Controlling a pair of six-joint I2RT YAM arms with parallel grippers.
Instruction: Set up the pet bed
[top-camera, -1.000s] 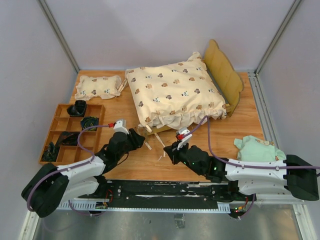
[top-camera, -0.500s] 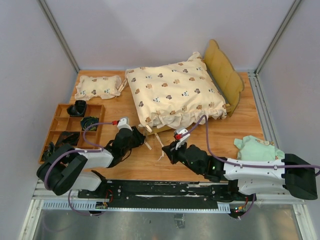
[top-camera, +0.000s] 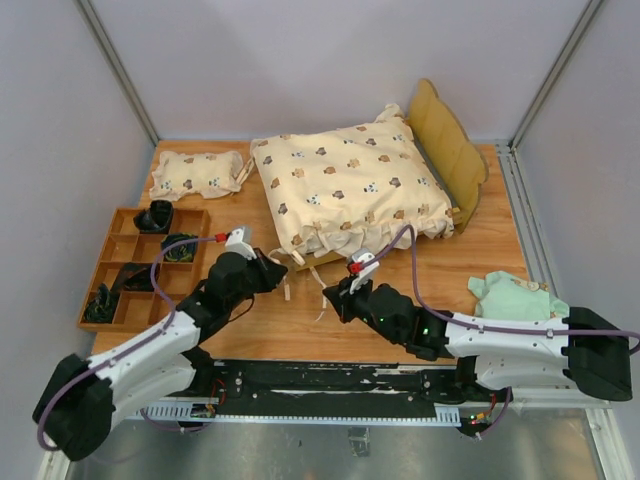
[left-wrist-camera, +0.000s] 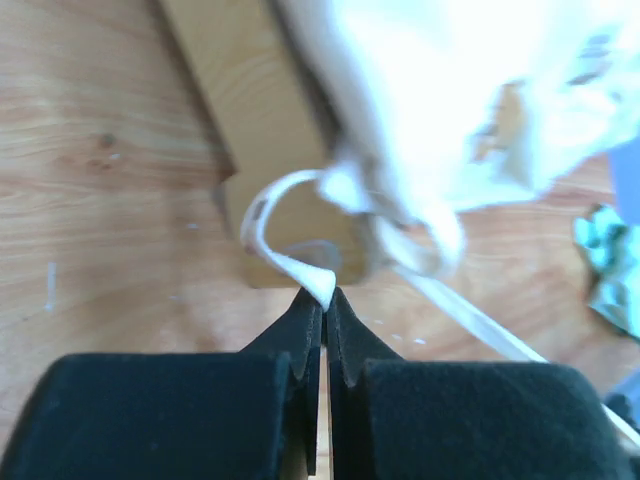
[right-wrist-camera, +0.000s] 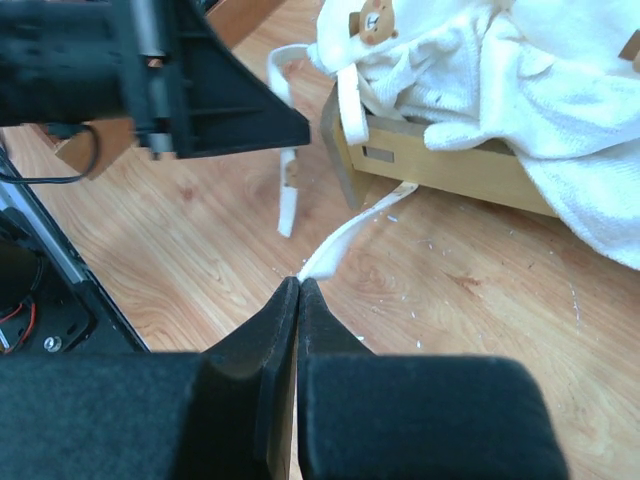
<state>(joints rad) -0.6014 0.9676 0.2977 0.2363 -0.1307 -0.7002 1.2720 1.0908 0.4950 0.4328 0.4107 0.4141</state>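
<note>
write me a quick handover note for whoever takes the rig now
Left gripper: shut on a quilt tie by the bed's near corner.
Right gripper: shut on a second tie at that corner.
Pet bed: mid-table, far side, quilt lying on it.
Done: quilt on the frame, both ties pinched.
Left: ties not yet fastened; small pillow lies off the bed, far left.

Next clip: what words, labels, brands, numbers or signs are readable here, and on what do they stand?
None can be read.
The quilt carries only bear pictures, no lettering.
The pet bed, the compartment tray and the green garment show no print or label in any view.
</note>
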